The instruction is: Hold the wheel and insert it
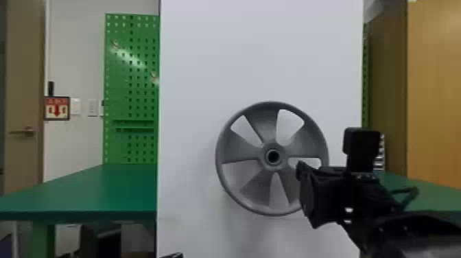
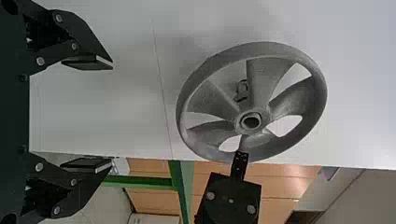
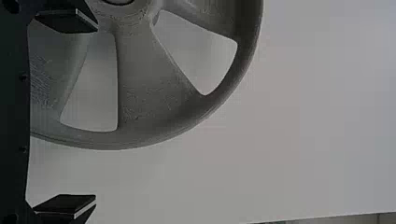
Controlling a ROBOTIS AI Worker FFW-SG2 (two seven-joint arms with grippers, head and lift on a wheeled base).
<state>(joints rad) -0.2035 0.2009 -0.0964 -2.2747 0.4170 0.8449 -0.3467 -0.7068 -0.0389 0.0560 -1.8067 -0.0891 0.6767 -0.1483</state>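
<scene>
While holding nothing in either gripper, have the wheel upright just in front of the white panel. Have the right gripper on its near right side, with fingers spread wide, one before the spokes, the other out past the rim. Have the left gripper low on the near left, well apart from the wheel, only part open and empty. Behind, see a green table.
</scene>
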